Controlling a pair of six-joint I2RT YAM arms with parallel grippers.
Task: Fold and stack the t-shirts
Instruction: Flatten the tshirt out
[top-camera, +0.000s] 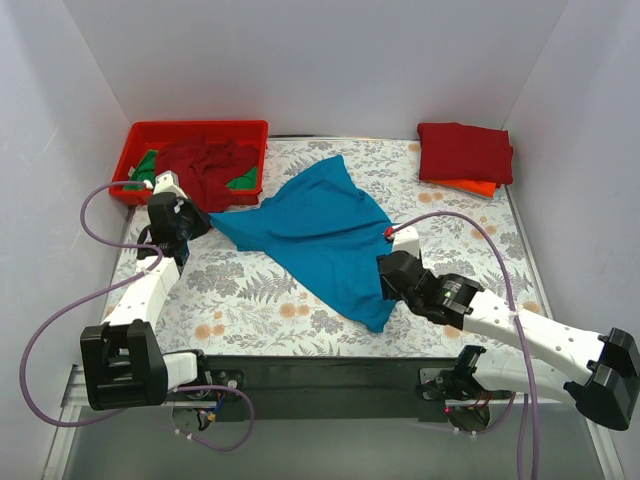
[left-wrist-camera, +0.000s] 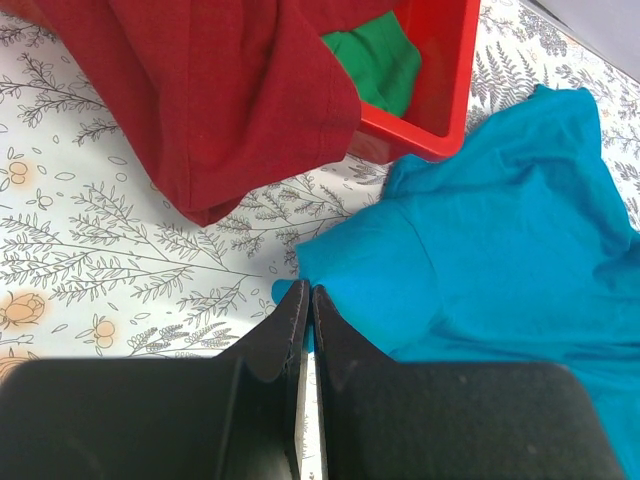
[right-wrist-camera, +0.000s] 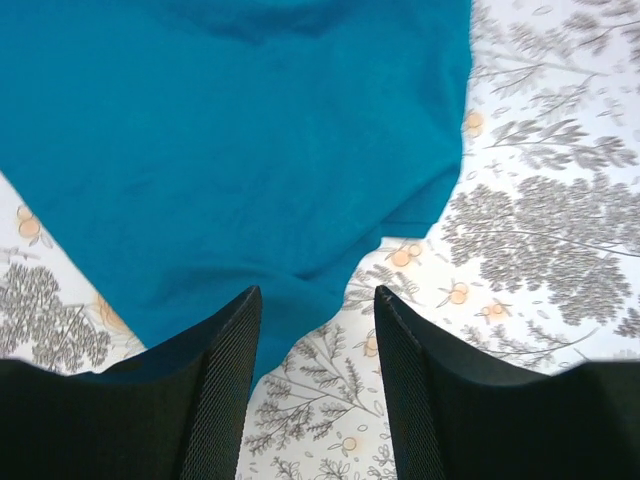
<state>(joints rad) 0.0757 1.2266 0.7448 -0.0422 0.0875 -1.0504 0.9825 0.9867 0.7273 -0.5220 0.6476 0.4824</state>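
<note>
A blue t-shirt (top-camera: 320, 235) lies spread and rumpled across the middle of the table. My left gripper (top-camera: 200, 224) is shut on its left corner, and the left wrist view shows the closed tips (left-wrist-camera: 305, 295) pinching the blue cloth (left-wrist-camera: 500, 250). My right gripper (top-camera: 385, 275) is open and empty, low over the shirt's near right edge. In the right wrist view (right-wrist-camera: 318, 300) the shirt's hem (right-wrist-camera: 220, 130) lies under the left finger and bare table under the right. A folded dark red shirt (top-camera: 465, 150) lies on a folded orange one (top-camera: 472, 186) at the back right.
A red bin (top-camera: 140, 140) at the back left holds a crumpled dark red shirt (top-camera: 205, 165) and a green one (top-camera: 240, 180). The red shirt (left-wrist-camera: 220, 90) hangs over the bin wall (left-wrist-camera: 440, 90) onto the table, close to my left gripper. White walls enclose the table.
</note>
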